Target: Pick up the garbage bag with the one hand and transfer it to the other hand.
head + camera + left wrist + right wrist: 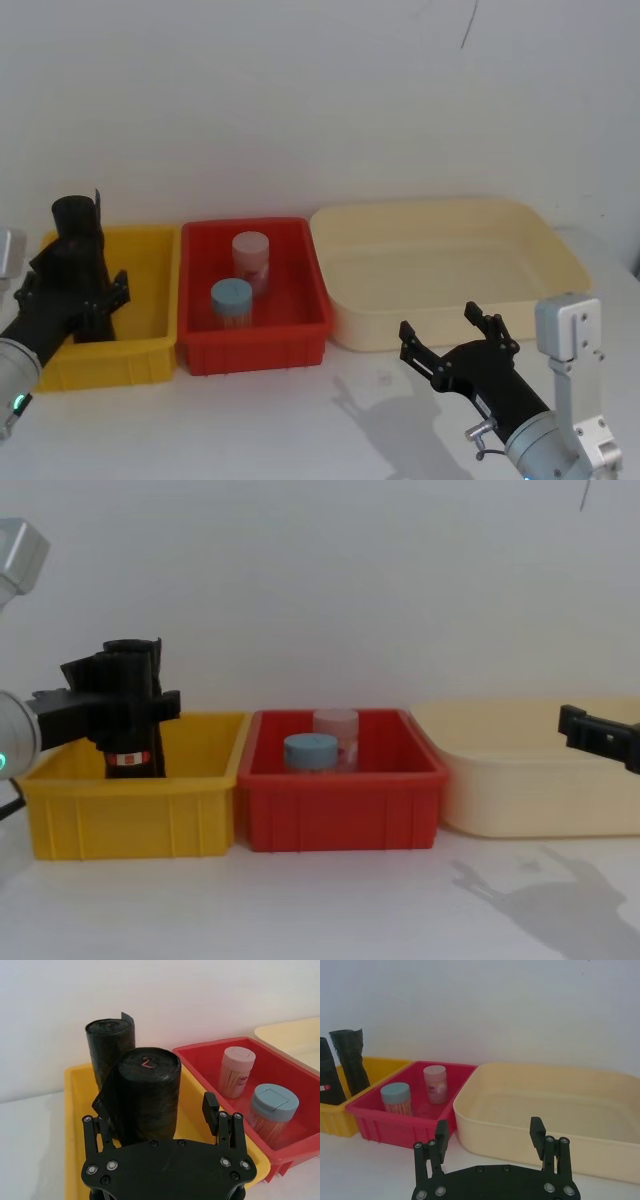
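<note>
Checking handover progress: we're at the grasp stage, nothing transferred yet.

Our left gripper point(150, 1110) is over the yellow bin point(150, 262), which sits toward the left edge of the desk point(300, 420). Its fingers are spread and straddle the garbage bag point(147, 1080). One finger point(211, 1105) has yellow showing between it and the roll, so we read the hand as unclenched around the bag, not gripping it.

The bag stands upright in the bin, with its label band low on the side facing the desk's front edge. A plain black roll point(110, 1040) stands just behind it; we can't tell whether they touch. The bin wall hides the bag's base, so we can't confirm any lift, and we judge it's not picked up.

Our right gripper point(440, 325) hangs released above the desk near the front-right corner, in front of the cream tub point(560, 250) and well apart from the bag. The red bin point(255, 352) with its two jars sits between the yellow bin and the tub.

Left to do, as we see it:
- clamp the left hand on the bag
- lift it clear of the bin
- carry it toward the desk's middle
- grip it with the right hand
- let go with the left
</note>
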